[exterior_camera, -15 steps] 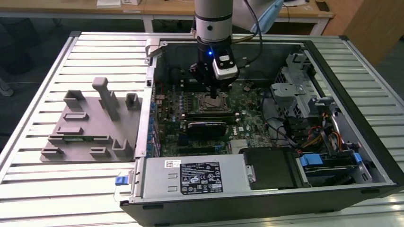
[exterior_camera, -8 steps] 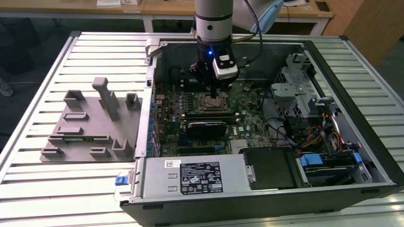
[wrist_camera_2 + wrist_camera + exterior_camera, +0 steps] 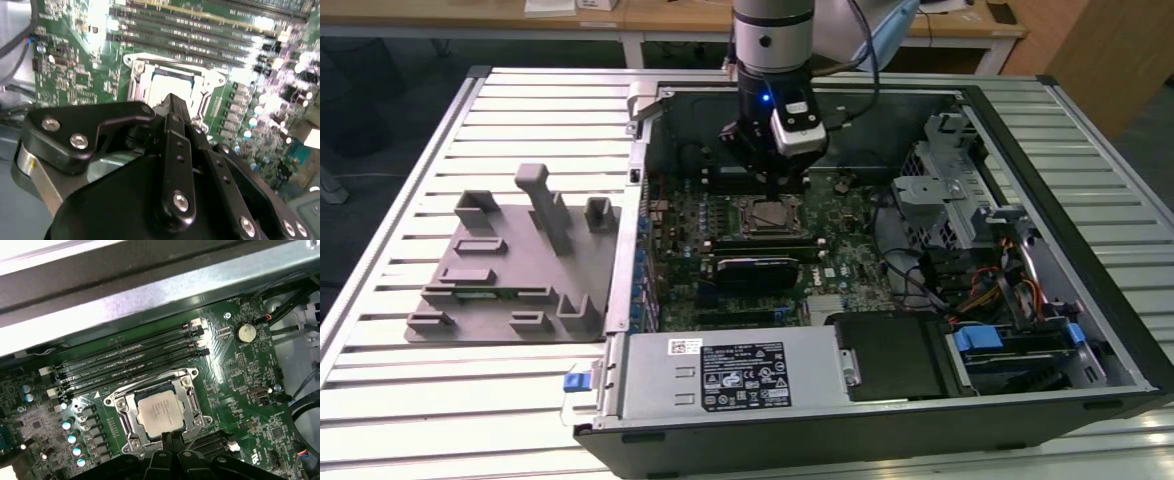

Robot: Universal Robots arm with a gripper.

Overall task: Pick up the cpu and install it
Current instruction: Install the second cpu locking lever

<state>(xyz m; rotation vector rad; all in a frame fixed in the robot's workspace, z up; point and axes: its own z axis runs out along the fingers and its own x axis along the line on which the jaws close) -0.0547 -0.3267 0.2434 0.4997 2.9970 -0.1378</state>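
I've got the gripper hanging inside the open computer case, low over the motherboard, and the cpu is sitting square in the socket frame right under it. In the first wrist view the silver lid lies flat inside the metal frame, and the two fingertips come up from the edge of the picture pressed together, their tips just at the chip's near edge (touching it or a hair above, I can't tell). So the claw is drawn narrow with nothing between its pads; the chip is not in my grasp.

The relation I'm watching: the cpu lies directly ahead of and below the tips, along the line the fingers point. It's square, so no long axis to speak of; its edges run with the socket frame and parallel to the memory slots beyond it.

In the exterior view the grey fixture sits well apart on the slatted table, at that view's left.
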